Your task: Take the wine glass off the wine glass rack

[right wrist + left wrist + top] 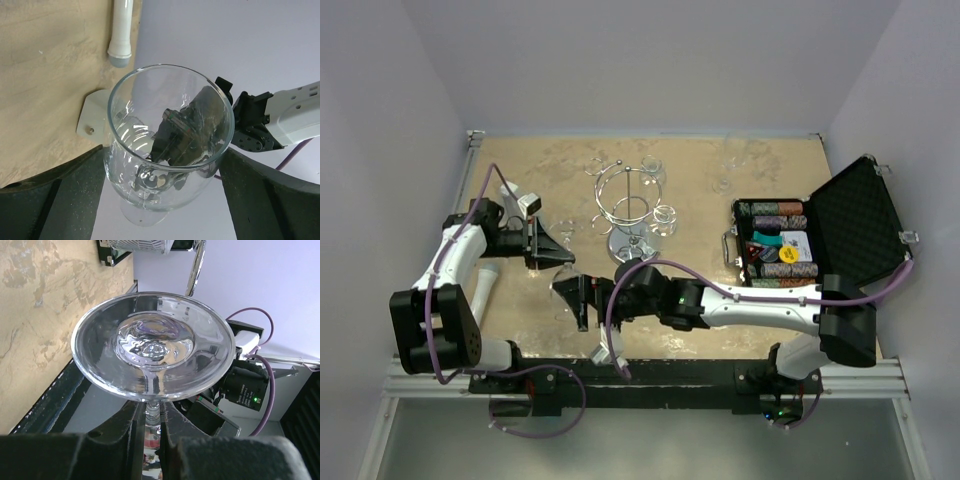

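Item: wine glass [152,342], clear of wine glass rack [630,205], on its near side. Stem clamped in left claw [152,427]; right claw [165,170] spread around the bowl. Removal apparently done; set-down remains.

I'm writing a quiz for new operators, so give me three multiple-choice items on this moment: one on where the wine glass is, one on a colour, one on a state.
1. Where is the wine glass?
A. off the wine glass rack, between the two tools
B. hanging on a hook
C. lying on the table

2. What colour is the open case?
A. red
B. white
C. black

3. How is the left tool?
A. wide open and empty
B. shut on the glass's stem
C. out of view

Answers:
1 A: the left wrist view shows the stem in the left tool, and the right wrist view shows the bowl between the right tool's fingers.
2 C: its shell and lining are black.
3 B: its fingers pinch the stem just behind the foot.
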{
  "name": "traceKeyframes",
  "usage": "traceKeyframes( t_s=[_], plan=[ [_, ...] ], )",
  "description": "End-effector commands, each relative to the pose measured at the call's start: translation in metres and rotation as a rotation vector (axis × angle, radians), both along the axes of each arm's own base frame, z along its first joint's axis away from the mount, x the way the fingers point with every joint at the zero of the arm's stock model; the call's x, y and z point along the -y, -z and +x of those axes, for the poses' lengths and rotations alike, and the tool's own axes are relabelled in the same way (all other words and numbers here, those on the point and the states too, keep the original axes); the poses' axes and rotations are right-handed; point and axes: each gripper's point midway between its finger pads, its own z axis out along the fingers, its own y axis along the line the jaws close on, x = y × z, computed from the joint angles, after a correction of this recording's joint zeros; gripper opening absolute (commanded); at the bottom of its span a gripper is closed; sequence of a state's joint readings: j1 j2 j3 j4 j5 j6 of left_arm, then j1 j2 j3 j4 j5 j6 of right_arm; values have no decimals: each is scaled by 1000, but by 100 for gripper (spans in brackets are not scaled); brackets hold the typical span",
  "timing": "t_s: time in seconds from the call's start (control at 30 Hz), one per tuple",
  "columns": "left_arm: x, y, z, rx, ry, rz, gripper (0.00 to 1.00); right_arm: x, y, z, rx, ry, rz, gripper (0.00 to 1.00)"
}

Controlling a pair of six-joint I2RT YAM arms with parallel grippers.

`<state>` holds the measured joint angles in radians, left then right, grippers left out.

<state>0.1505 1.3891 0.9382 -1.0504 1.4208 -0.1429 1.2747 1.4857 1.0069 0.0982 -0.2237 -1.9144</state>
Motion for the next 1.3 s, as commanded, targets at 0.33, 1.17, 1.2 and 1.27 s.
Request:
traceKeyframes(
  t_s=[0.33, 1.17, 1.2, 1.27],
  plan=[
    [-2, -47, 7, 63, 13, -202, 0, -3, -16, -14, -23, -21, 43, 87],
    [-22, -46, 29, 114, -69, -159, 49, -7, -45, 6, -83, 111, 98, 53],
    [-25, -46, 31, 110, -80, -159, 50, -8, -46, 8, -86, 119, 105, 53],
    [-29, -46, 32, 106, -101, -158, 54, -8, -52, 10, -99, 135, 122, 52]
  ],
)
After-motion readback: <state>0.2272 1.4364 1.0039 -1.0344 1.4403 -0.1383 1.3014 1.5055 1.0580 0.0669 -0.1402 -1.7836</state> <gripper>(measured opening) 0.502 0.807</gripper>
